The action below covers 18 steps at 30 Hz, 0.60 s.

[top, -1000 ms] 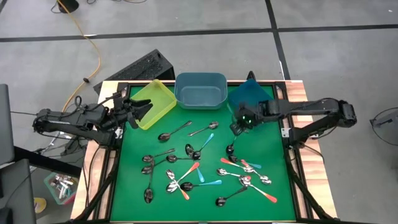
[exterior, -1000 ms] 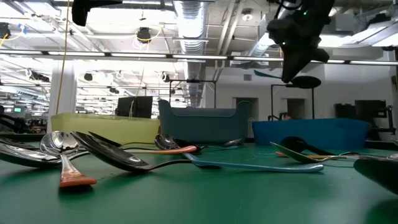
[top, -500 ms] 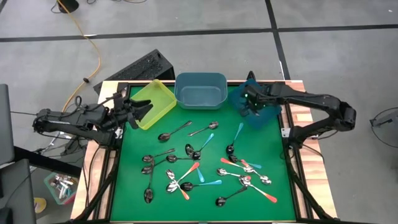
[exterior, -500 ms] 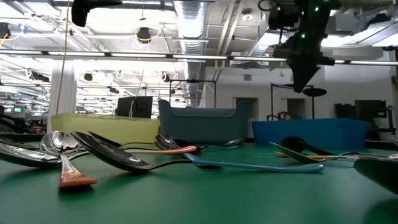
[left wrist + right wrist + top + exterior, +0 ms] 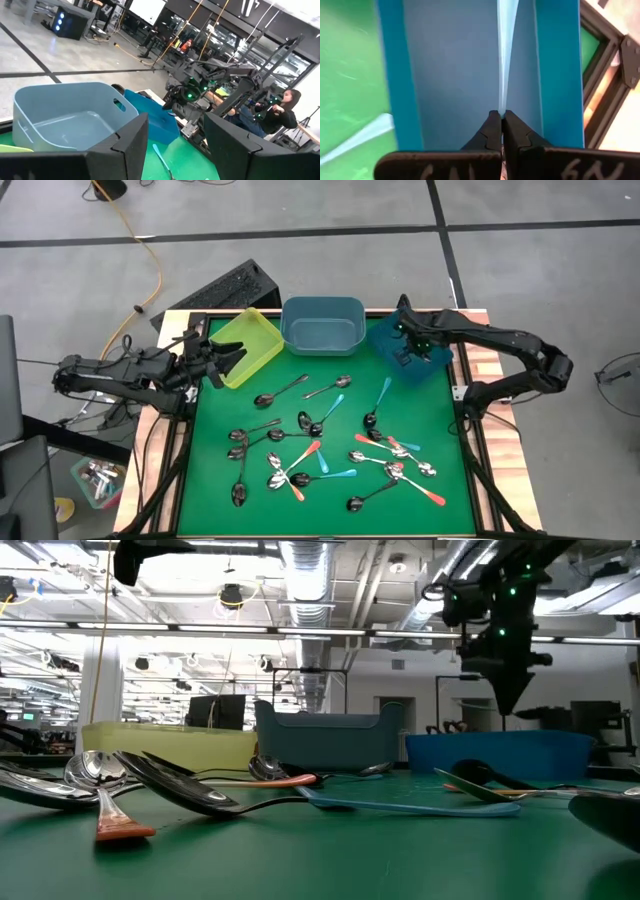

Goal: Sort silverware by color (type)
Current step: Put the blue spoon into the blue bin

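Several spoons (image 5: 330, 445) with orange-red, light-blue or dark handles lie scattered on the green mat (image 5: 215, 480). A yellow bin (image 5: 247, 343), a grey-blue bin (image 5: 322, 325) and a blue bin (image 5: 432, 362) stand along the far edge. My right gripper (image 5: 413, 348) hangs over the blue bin, tipped steeply down and shut on a light-blue-handled spoon (image 5: 504, 45). My left gripper (image 5: 215, 358) waits open and level at the table's left, beside the yellow bin. My right gripper pinches the spoon's light-blue handle (image 5: 502, 102) between its two fingertips (image 5: 492, 125). The fingers slant down from above and lie along the handle. The handle reaches out ahead of them over the blue bin's floor (image 5: 450, 60), lifted clear. The spoon's dark bowl shows just right of the fingertips.
A black box (image 5: 225, 288) lies beyond the far left corner. Wooden strips (image 5: 478, 330) and black rails frame the mat. A light-blue spoon (image 5: 378, 400) lies just near of the blue bin. A seated person (image 5: 280, 107) shows beyond the table's right side.
My right gripper has carried the light-blue spoon from above the mat at the blue bin's near left corner toward the table's far right, over the bin. It has sunk a little, tipped more steeply down, and stayed shut. The spoon has stayed clear of the table.
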Available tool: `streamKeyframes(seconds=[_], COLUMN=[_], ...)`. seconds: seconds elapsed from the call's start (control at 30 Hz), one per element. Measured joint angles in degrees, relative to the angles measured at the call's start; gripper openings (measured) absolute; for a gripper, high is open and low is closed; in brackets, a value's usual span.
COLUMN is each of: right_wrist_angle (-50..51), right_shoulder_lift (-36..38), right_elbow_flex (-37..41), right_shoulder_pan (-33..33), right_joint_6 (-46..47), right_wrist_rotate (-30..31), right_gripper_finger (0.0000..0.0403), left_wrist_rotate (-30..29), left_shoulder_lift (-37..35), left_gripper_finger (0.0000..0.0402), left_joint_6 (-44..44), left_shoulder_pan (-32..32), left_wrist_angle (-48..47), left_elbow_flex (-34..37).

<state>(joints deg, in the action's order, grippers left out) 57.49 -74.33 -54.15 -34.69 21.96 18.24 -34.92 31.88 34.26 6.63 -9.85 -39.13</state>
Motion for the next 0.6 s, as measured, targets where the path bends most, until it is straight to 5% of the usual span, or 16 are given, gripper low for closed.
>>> streamKeyframes(seconds=[0.6], right_wrist_angle=[-12.4], right_shoulder_lift=[0.0], right_elbow_flex=[10.0], right_shoulder_pan=[-4.7], right_joint_6=[0.5], right_wrist_rotate=[-0.3], right_gripper_finger=[0.001], left_wrist_rotate=[-0.4], left_shoulder_lift=[0.0], left_gripper_finger=[0.0176], left_joint_6=[0.0], left_shoulder_pan=[0.0], left_wrist_angle=[-0.3], left_elbow_flex=[0.0])
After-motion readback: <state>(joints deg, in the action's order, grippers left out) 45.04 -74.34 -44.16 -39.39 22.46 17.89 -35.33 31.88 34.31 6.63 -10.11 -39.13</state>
